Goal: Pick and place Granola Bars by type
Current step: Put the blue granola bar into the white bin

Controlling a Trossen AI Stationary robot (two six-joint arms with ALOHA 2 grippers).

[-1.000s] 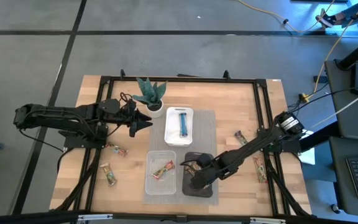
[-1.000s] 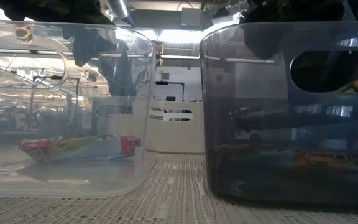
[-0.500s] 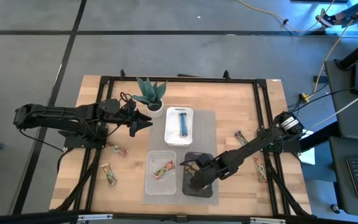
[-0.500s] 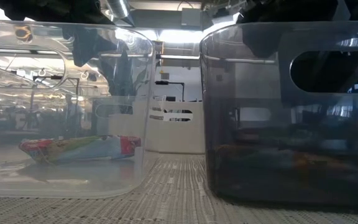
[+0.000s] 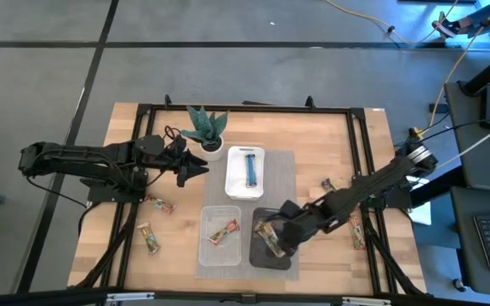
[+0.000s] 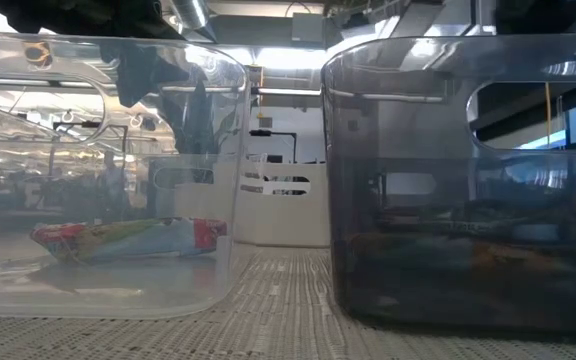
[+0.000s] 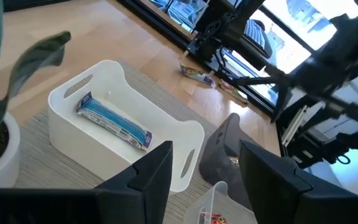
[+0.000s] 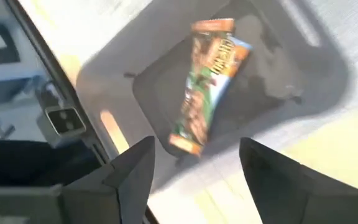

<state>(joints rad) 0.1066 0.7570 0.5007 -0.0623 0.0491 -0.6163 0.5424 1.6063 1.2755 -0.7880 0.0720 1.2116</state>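
A green-and-tan granola bar (image 8: pixel 207 84) lies flat on the floor of the black tray (image 5: pixel 258 255). My right gripper (image 5: pixel 281 229) hangs open just above that tray and holds nothing. A blue bar (image 7: pixel 114 121) lies in the white tray (image 5: pixel 232 191). A red bar (image 6: pixel 128 238) lies in the clear tray (image 5: pixel 207 251). My left gripper (image 5: pixel 201 164) waits open beside the potted plant (image 5: pixel 207 127), its fingers pointing toward the white tray. Loose bars lie on the wood at the left (image 5: pixel 162 205), (image 5: pixel 149 238) and at the right (image 5: pixel 329 188), (image 5: pixel 357 231).
The three trays stand on a grey mat (image 5: pixel 283 174) in the table's middle. A black frame (image 5: pixel 245 108) runs around the tabletop. The plant's white pot stands close to the white tray's far left corner. Bare wood shows between the mat and the frame on both sides.
My right gripper has opened and let go of the green-and-tan bar, which now lies on the black tray's floor. The gripper has then risen out of the tray and drawn back a little toward the table's right edge.
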